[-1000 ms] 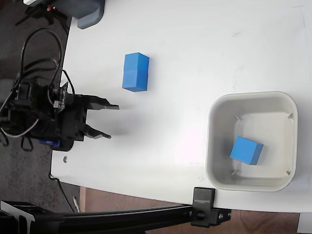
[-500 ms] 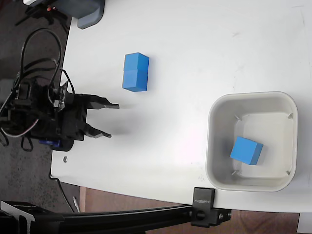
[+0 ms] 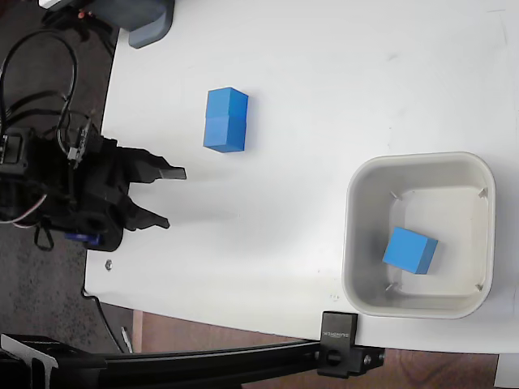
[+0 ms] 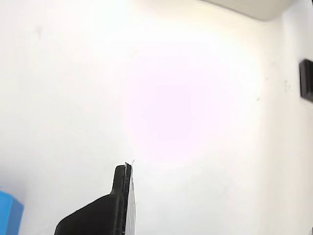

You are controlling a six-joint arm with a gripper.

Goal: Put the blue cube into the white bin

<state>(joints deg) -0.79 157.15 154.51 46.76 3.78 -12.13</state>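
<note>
One blue cube [image 3: 409,250] lies tilted on the floor of the white bin [image 3: 421,160] at the right of the fixed view. Two more blue cubes [image 3: 225,119] sit pressed together on the white table, left of centre. My gripper [image 3: 173,197] stands open at the table's left edge, below and left of that pair, with nothing between its fingers. The wrist view shows one black finger [image 4: 115,205] at the bottom, a corner of a blue cube [image 4: 7,214] at the lower left, and a strip of the bin's rim [image 4: 254,7] at the top.
A black clamp [image 3: 339,344] grips the table's front edge just below the bin, on a dark bar. A grey-blue object [image 3: 148,20] sits at the table's top left corner. Cables [image 3: 49,89] loop behind the arm, off the table's left side.
The gripper has drawn back a little to the left, toward the table's edge, still open. The cubes and the bin have not moved.
</note>
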